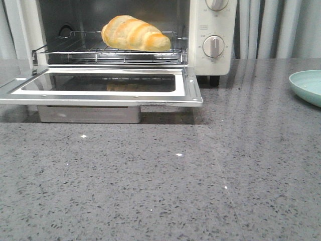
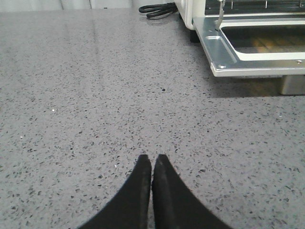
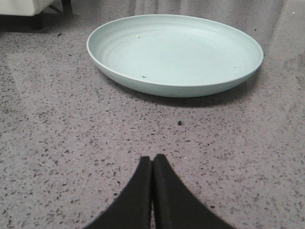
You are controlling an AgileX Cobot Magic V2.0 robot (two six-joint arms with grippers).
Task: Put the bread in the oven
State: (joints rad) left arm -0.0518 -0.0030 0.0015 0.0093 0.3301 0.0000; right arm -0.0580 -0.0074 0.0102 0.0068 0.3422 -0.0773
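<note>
Both grippers are pinched closed with nothing in them: my left gripper (image 2: 152, 164) has its two black tapered fingers pressed tip to tip over bare counter, and my right gripper (image 3: 152, 164) looks exactly the same, two dark curved fingers meeting in a thin seam.

Working outward from the right one, there's one pale mint-green plate (image 3: 209, 76), round and shallow with faint concentric ridges inside and a couple of tiny crumbs on it. It sits a little way off my fingertips with nothing in between. In the front view only its edge peeks in on the right side.

Out from the left one it's just speckled grey stone countertop (image 1: 165, 186) (glossy enough to catch streaks of reflection), then the corner of the oven door (image 2: 252, 50), folded down flat, shiny metal frame around a glass pane. One black cable (image 2: 157, 8) is coiled behind the oven's corner.

One oven (image 1: 213, 30), cream-white, boxy, two round knobs stacked on its right panel. One bread (image 1: 135, 34), golden-brown with paler ridges and tapered ends, lying on the wire rack (image 1: 75, 52) inside the open cavity, toward the rack's right half. Grey curtain (image 1: 276, 27) hangs behind.
</note>
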